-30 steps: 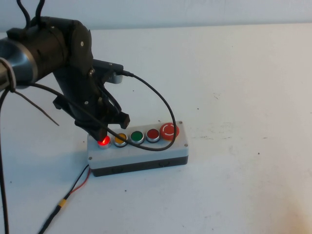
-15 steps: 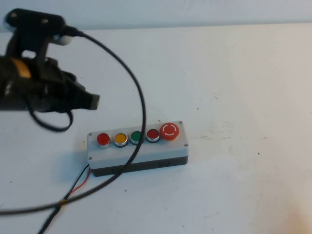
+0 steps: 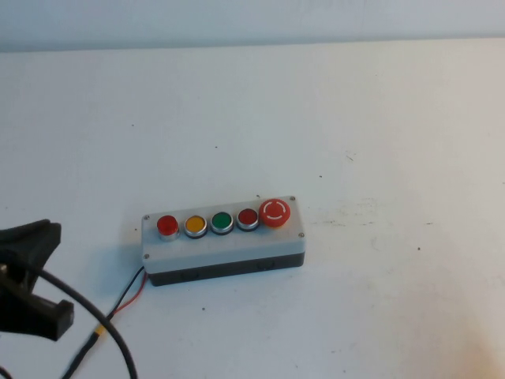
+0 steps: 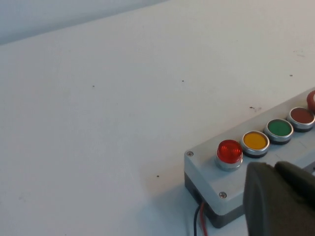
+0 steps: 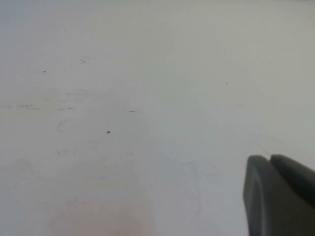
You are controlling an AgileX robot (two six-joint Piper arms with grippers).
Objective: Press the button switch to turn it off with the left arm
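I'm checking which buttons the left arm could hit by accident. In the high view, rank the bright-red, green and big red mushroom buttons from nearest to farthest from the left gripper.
The left gripper sits at the table's near-left edge.
1. Small round bright-red translucent button, left end of the grey switch box.
2. Small round green button, middle.
3. Large red mushroom button with white arrows, right end.
The right gripper shows only in its wrist view.

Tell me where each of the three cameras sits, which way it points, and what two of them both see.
High view: raised on the robot's side, angled down at the table and switch box; left tool at lower left.
Left wrist view: on the left arm, looking at the button switch and its neighbours; left tool shut.
Right wrist view: on the right arm, facing bare table; right tool shut.
Shared: high and left wrist views both show the button switch.
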